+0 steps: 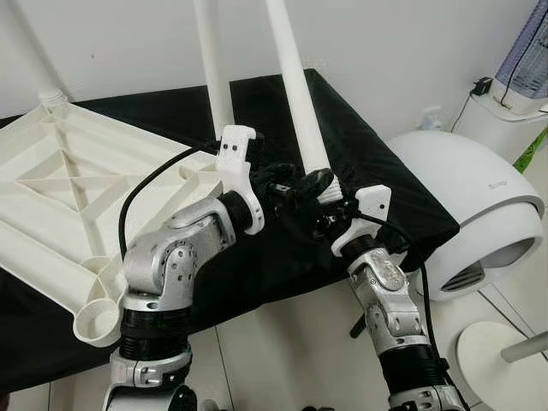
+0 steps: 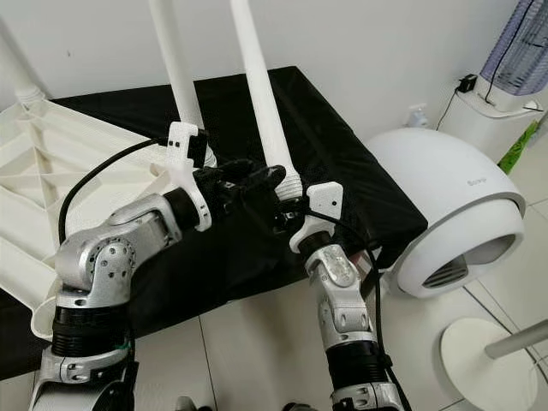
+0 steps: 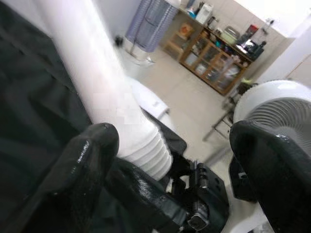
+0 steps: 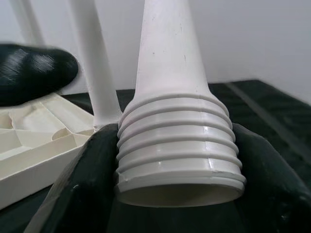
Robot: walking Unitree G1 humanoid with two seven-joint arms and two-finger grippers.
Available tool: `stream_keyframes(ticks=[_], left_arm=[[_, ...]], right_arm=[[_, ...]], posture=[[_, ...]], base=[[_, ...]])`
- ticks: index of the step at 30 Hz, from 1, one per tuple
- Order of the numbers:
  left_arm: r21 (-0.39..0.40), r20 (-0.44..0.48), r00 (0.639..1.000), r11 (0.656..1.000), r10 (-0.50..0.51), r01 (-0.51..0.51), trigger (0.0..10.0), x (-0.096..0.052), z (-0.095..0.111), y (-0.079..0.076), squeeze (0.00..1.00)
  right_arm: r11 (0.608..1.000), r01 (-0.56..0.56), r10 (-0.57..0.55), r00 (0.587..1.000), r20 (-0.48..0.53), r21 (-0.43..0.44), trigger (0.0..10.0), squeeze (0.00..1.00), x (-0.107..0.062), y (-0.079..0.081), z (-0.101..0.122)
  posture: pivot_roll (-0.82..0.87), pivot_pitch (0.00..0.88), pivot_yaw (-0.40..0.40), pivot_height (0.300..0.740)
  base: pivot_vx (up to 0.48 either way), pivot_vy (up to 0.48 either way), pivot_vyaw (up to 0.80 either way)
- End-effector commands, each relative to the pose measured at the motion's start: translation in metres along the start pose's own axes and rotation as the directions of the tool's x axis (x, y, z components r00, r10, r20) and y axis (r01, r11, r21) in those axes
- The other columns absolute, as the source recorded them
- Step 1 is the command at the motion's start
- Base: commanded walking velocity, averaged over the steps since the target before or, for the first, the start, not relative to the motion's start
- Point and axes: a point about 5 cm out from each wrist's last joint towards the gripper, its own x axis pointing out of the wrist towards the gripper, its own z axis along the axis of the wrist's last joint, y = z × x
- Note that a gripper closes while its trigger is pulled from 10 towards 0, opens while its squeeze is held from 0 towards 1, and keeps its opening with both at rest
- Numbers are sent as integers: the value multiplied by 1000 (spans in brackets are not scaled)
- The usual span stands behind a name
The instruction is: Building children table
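Right gripper (image 1: 330, 199): I see it at frame centre, its two black fingers clamped on either side of the ribbed, threaded end of a long white plastic table leg (image 1: 295, 77); the wrist view shows the threaded collar (image 4: 177, 145) seated between both pads.

Left gripper (image 1: 287, 181): just left of the right one, fingers spread wide; one fingertip (image 3: 87, 160) sits beside the same leg's thread, the other is well apart from it. I cannot tell whether it touches the leg.

Held leg: tilted, rising from centre to the upper edge of the frame, open threaded end pointing down toward me.

Second white plastic leg (image 1: 214, 64): stands upright behind the left wrist, reaching the top edge; its base is hidden, so I cannot tell how it is seated.

Legs counted: three in the head views; the right wrist view also shows the third post at its upper left, cut off.

White ribbed plastic tabletop (image 1: 60, 188): lies underside up at the left of the frame on the black cloth-covered surface (image 1: 377, 171).

Leg sockets: one round open socket (image 1: 96, 321) at the near corner, with nothing in it; a long white leg stands fitted at the upper-left corner.

Surroundings: white domed plastic housing (image 1: 462, 197) at right on the tiled floor (image 1: 282, 360).
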Motion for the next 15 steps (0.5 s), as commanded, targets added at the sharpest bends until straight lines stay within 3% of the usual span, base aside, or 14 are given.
stream_keyframes(ticks=[1,3,4,5,6,15], left_arm=[[-57,-21,1000,998,-21,20,10000,1,2,5,1000],[-77,-26,1000,997,-5,3,10000,1,3,8,1000],[-96,-37,999,995,15,-19,10000,2,3,12,94],[-96,-37,999,995,15,-19,10000,2,3,12,94],[-120,-54,998,992,31,-37,10000,2,4,19,0],[-144,-74,997,989,31,-41,10000,5,12,22,0]], right_arm=[[999,-42,43,998,36,-26,10000,0,-2,7,3],[998,-50,51,998,37,-26,10000,0,-2,7,3],[998,-61,62,997,40,-34,10000,0,-3,9,3],[998,-61,62,997,40,-34,10000,0,-3,9,3],[995,-75,78,996,45,-67,10000,0,-5,12,2],[991,-76,85,994,72,-111,10000,0,-10,17,1]], posture=[[-73,91,58,740],[-74,91,58,740],[-75,91,59,740],[-75,91,59,740],[-77,91,61,740],[-84,88,74,740]], base=[[0,0,0],[0,0,0],[0,0,0],[0,0,0],[0,0,0],[0,0,0]])
